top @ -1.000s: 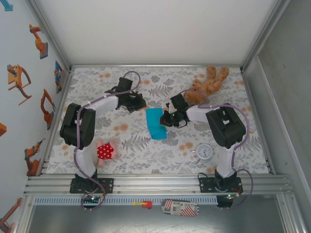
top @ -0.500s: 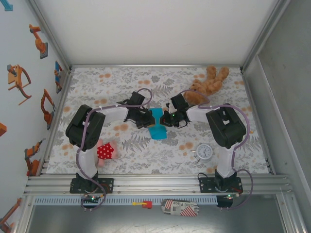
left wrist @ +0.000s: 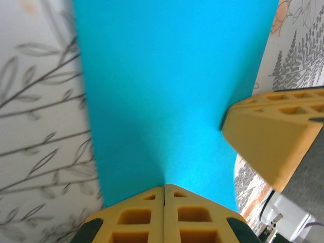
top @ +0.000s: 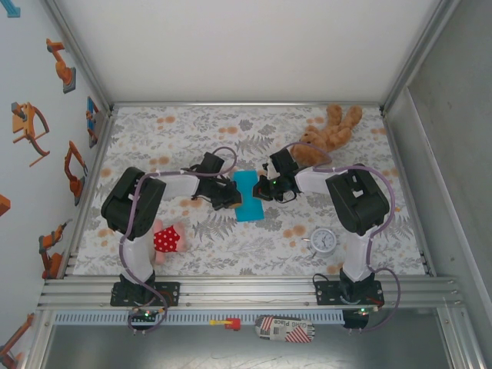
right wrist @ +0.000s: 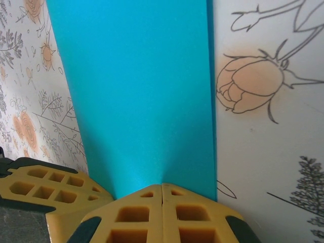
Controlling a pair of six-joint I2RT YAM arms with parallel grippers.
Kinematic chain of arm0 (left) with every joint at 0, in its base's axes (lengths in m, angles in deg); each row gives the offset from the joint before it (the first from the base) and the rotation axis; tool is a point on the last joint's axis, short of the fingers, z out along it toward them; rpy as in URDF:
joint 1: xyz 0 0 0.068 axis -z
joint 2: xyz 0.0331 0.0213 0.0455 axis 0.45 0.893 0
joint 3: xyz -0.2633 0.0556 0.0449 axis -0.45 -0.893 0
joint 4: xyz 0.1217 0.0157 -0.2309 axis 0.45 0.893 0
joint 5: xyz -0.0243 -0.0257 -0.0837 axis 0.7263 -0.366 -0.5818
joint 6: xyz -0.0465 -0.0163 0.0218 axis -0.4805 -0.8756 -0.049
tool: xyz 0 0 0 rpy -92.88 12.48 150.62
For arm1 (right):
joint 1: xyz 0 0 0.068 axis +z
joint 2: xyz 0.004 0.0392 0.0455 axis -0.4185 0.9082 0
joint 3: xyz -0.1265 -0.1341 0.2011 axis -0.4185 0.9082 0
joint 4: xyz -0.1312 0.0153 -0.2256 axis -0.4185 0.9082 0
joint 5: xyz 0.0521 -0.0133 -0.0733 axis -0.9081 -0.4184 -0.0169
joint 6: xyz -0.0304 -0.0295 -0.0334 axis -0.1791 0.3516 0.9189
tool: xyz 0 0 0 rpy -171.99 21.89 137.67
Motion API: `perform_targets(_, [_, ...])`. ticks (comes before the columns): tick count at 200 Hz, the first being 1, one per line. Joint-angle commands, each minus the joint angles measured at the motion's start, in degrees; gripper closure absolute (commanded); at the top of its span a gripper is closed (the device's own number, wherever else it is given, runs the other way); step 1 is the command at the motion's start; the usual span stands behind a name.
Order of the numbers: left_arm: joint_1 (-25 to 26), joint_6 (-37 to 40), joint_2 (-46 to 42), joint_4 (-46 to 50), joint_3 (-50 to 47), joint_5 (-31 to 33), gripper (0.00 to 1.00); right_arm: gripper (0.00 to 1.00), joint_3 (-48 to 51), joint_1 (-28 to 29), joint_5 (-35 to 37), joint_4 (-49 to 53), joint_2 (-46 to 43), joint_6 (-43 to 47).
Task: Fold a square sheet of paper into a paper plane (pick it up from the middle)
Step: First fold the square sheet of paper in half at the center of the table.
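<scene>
Paper [top: 247,197] lies between the closed left hand [left wrist: 164,188] and closed right hand [right wrist: 162,185], both touching opposite edges.

Both arms [top: 355,201] black with white links, lilac cables [top: 224,151]; tool fingers [right wrist: 136,217] yellow, square-pocketed.

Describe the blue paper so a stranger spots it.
On the floral table, look between the left gripper and right gripper. The square sheet of paper lies there: a plain turquoise rectangle, unlike the brown teddy bear and white clock.
</scene>
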Motion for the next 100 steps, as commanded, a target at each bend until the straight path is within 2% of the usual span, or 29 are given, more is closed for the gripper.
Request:
perform_targets(1, [-2.7, 2.2, -1.6, 5.1, -4.7, 1.7, 0.98, 1.00, 6.3, -1.0, 16.7, 14.5, 9.2, 0.7])
perform_targets(31, [-5.1, 3.2, -6.1, 5.2, -6.0, 0.3, 0.98, 1.00, 6.7, -1.1, 16.8, 14.4, 9.1, 0.9])
perform_targets(59, [-3.9, 1.5, -9.7, 1.5, -4.2, -1.1, 0.98, 1.00, 7.0, -1.1, 16.6, 14.0, 9.2, 0.7])
perform_targets(100, [0.3, -3.5, -3.9, -5.8, -0.8, -3.9, 0.98, 1.00, 6.9, -1.1, 16.6, 13.8, 9.3, 0.5])
